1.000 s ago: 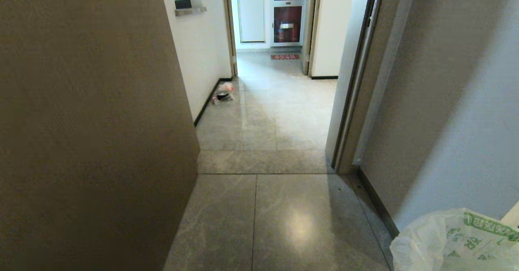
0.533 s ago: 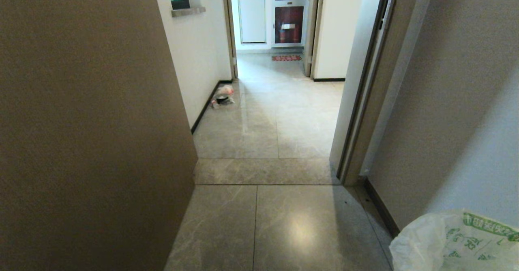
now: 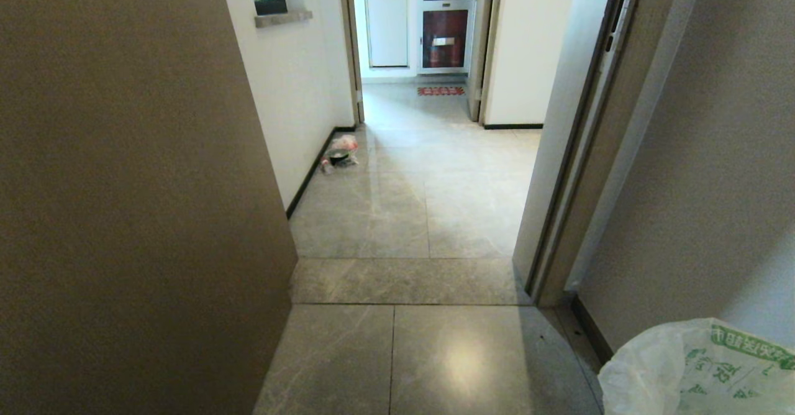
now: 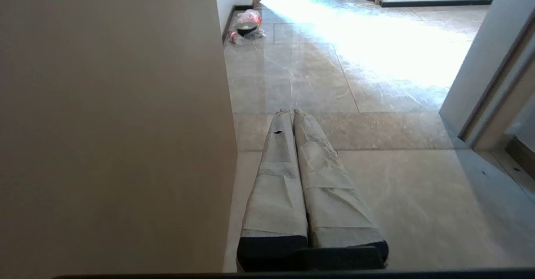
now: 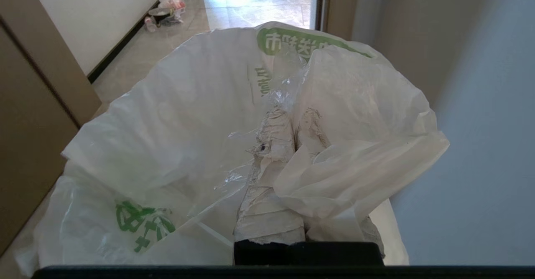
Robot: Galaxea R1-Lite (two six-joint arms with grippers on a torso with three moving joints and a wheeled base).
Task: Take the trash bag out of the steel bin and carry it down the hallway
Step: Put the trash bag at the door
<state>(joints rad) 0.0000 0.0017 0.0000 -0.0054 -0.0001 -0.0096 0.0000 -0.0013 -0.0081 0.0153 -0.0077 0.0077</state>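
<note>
Right gripper: I have its fingers pinched together on the trash bag, plastic bunched around both fingertips in the right wrist view.
Left gripper: closed on nothing, fingers pressed flat together, pointing along the floor in the left wrist view.
Trash bag position: lower right corner of the head view, hanging from my right side, green printing showing.
Steel bin: in none of my views, so I judge the bag is already out of it.
Hallway: grey tiles run up the centre of the head view, brown wooden door filling the left, door frame on the right.
Litter: small pile against the left wall baseboard, upper centre-left.
Progress: removal looks done; most of the carry down the passage remains.
</note>
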